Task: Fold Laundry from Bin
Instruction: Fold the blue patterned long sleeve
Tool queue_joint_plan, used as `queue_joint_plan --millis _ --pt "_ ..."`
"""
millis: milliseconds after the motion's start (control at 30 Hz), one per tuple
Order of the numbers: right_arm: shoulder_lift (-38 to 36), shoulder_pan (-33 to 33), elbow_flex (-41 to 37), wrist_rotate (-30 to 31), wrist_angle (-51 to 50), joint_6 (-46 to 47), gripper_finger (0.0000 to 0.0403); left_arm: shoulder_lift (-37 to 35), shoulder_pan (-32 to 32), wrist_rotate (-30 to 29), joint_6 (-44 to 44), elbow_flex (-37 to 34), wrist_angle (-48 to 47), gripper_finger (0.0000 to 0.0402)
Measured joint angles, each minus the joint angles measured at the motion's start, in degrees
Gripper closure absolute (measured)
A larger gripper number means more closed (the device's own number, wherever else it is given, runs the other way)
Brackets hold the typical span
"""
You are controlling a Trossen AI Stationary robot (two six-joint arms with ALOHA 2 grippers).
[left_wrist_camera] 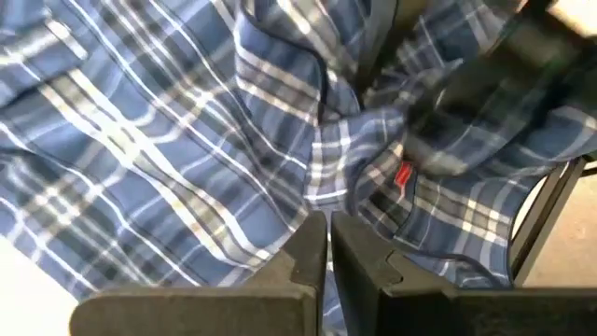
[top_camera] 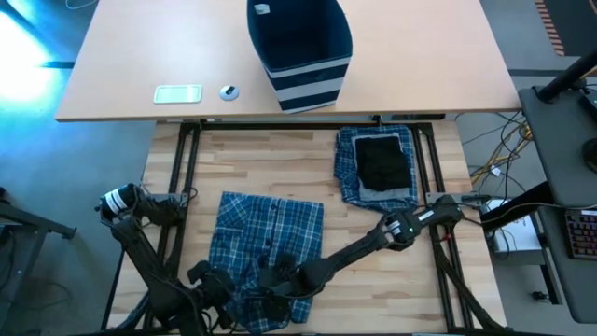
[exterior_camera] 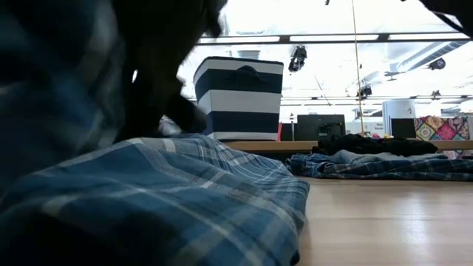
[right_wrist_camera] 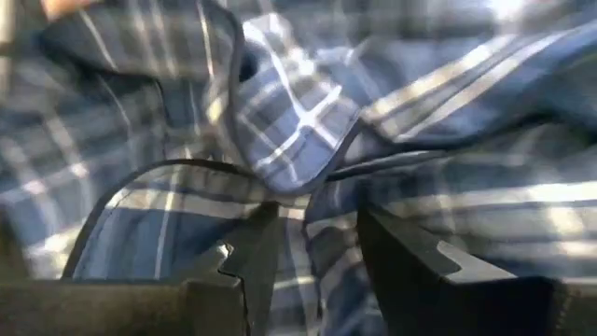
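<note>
The bin (top_camera: 298,47) is sitting emptied; both grippers' fingers are over the plaid shirt (top_camera: 266,247) at the bench's near edge, folding unfinished.

Plaid garment (top_camera: 266,238) spread, rumpled, near table front; bin (top_camera: 300,45) upright, far side.

My overhead straight down, low cam level along the tabletop (top_camera: 280,159), both wrist cams tight on plaid cloth (top_camera: 266,238).

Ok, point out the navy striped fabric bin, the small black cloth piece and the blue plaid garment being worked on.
navy striped fabric bin (top_camera: 308,79), high view, striped side wall.
small black cloth piece (top_camera: 383,162), high view, its middle.
blue plaid garment (top_camera: 266,233), high view, flat upper part.
</note>
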Motion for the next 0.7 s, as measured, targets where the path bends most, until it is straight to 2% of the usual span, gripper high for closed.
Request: queue_joint_plan --millis 167,267,467,633,700 --pt "1.4 0.0 -0.1 -0.7 1.7 0.3 0.0257 0.0 -0.1 -2.9 1.2 0.8 0.4 0.0400" --pt "0.6 -0.1 0.0 -0.8 1.3 0.2 0.0257 0.5 -0.1 -4.1 8.1 0.7 4.2 0.0386" --pt "-0.3 -0.1 0.7 -0.5 1.0 0.0 0.0257 1.3 -0.1 -9.4 25.9 -5.3 16.1 0.0307" --pt "-0.3 -0.1 0.7 -0.5 0.8 0.9 0.0258 0.4 1.2 -10.2 28.0 -10.9 17.5 0.0236" --pt "-0.3 -0.1 0.7 -0.4 0.9 0.9 0.0260 0.3 1.8 -9.1 32.4 -12.5 22.4 0.0219"
